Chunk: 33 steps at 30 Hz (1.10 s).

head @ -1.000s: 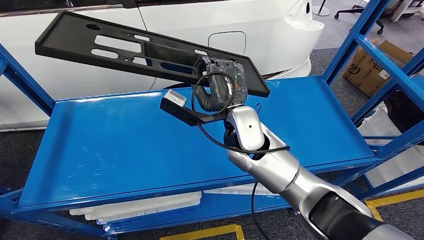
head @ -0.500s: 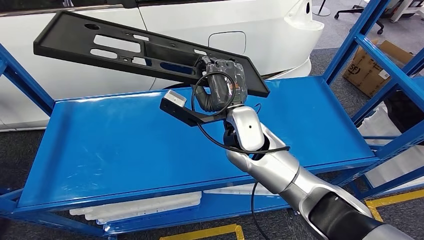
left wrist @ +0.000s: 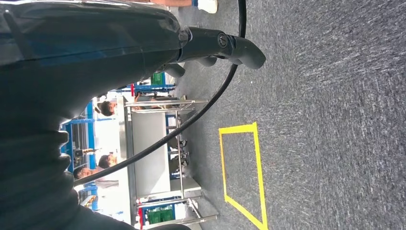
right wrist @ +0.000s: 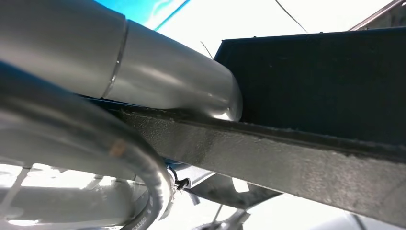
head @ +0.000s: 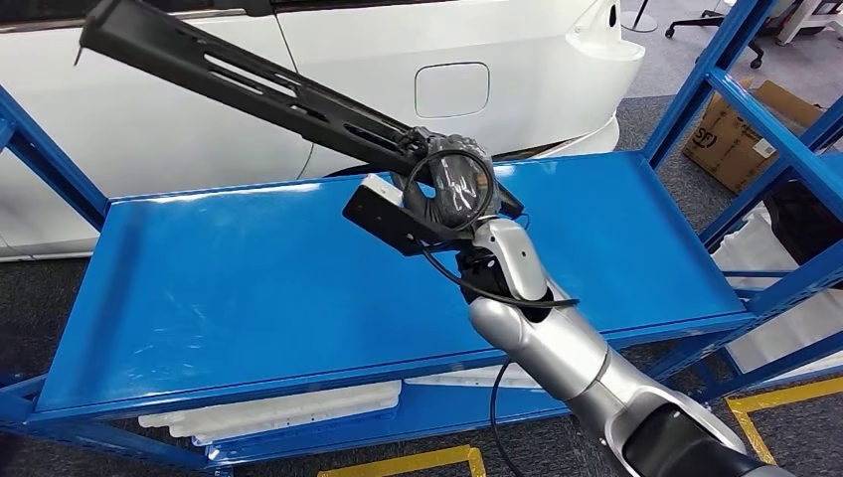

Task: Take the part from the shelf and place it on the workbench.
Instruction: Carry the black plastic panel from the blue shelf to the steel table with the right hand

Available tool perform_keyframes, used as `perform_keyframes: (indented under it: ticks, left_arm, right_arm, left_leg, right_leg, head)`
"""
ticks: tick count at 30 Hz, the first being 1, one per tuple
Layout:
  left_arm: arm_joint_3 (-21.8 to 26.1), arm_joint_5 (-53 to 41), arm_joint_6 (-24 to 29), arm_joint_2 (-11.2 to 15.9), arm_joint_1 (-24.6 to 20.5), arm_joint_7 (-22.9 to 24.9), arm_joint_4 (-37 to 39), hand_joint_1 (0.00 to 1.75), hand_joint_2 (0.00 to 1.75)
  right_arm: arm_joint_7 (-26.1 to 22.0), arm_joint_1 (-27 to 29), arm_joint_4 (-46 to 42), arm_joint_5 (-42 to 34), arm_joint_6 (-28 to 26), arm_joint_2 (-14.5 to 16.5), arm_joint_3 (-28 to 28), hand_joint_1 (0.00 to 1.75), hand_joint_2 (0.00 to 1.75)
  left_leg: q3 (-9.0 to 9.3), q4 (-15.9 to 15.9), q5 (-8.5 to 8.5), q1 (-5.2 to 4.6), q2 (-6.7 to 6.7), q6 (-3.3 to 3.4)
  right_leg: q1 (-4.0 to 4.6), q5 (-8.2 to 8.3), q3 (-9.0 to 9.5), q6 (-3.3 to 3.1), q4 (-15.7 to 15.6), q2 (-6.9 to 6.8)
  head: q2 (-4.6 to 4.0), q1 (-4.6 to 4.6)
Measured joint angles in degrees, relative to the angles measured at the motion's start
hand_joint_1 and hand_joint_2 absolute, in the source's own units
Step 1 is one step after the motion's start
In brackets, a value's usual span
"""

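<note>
Part (head: 249, 84) has rolled edge-on and lifted above the shelf (head: 249, 288), my right hand (head: 452, 184) fingers clamping its end, ready to carry off.

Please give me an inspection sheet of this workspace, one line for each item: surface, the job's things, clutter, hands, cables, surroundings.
Surface: blue shelf, top level bare; white parts lie on the level below.
Job's things: long black plastic part, lifted clear of the shelf, tilted with its far end high.
Clutter: nothing seen.
Hands: right hand grips the part's near end; left hand hangs over the carpet, its state is unclear.
Cables: black cable loops around the right hand and wrist; another black cable runs past the left hand.
Surroundings: white car behind the shelf, cardboard box on the floor, yellow floor marking, people at a distance.
</note>
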Motion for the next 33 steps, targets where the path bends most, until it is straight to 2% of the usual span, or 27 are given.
perform_keyframes:
  ticks: [6,10,17,23,28,30,33]
  left_arm:
    - [0.05,0.07,-0.14,0.00,0.03,0.16,0.00,0.00,1.75]
    - [0.21,0.42,-0.40,0.00,0.06,0.33,0.00,0.00,1.75]
    - [0.94,1.31,-0.54,0.00,0.15,0.54,0.00,0.00,1.75]
    - [1.63,1.53,-0.59,-0.01,0.16,0.61,0.00,0.00,1.75]
    - [1.64,1.08,-0.72,0.00,0.15,0.61,0.00,0.00,1.75]
    - [1.64,0.96,-0.72,0.00,0.14,0.61,0.00,0.00,1.75]
    - [1.62,0.87,-0.65,0.00,0.14,0.59,0.00,0.00,1.75]
  right_arm:
    - [-1.67,3.39,-1.90,-2.11,-0.53,0.03,-3.56,1.75,0.00]
    - [-4.45,5.58,-4.10,-8.26,1.96,0.05,-5.63,1.75,0.00]
    - [-10.51,11.01,-11.98,-20.81,12.04,0.04,-6.95,1.75,0.00]
    - [-14.80,16.38,-19.24,-36.76,26.28,-0.13,-5.38,1.75,0.00]
    - [-17.11,19.54,-21.68,-47.96,35.21,-0.18,-3.44,1.75,0.00]
    - [-17.67,20.36,-21.93,-50.94,37.86,-0.16,-2.45,1.75,0.00]
    - [-17.84,21.09,-21.98,-52.22,39.05,-0.07,-0.94,1.75,0.00]
  left_leg:
    - [0.00,0.00,0.00,-0.01,0.00,0.00]
    - [0.00,0.00,0.00,0.00,0.00,0.00]
    - [-0.03,-0.01,0.00,0.00,0.00,0.00]
    - [-0.05,-0.02,-0.01,0.00,0.00,0.00]
    - [-0.04,-0.02,0.00,0.00,0.01,0.00]
    - [-0.04,-0.02,0.00,0.00,0.01,0.00]
    - [-0.03,-0.02,0.00,0.00,0.01,0.00]
  right_leg:
    - [-0.01,0.00,0.00,0.00,0.00,0.00]
    - [0.00,0.00,-0.02,0.00,0.00,0.00]
    - [0.00,-0.01,-0.05,-0.01,0.00,-0.01]
    - [0.00,-0.02,-0.06,-0.01,0.00,-0.01]
    - [0.00,-0.02,-0.05,-0.01,0.00,-0.01]
    - [0.00,-0.02,-0.04,-0.01,0.00,-0.01]
    - [0.00,-0.01,-0.04,-0.01,0.00,0.00]
  head:
    - [-0.01,0.00]
    - [-0.01,-0.01]
    - [-0.01,0.00]
    - [-0.01,0.00]
    - [-0.01,0.00]
    - [-0.01,0.00]
    - [-0.01,0.00]
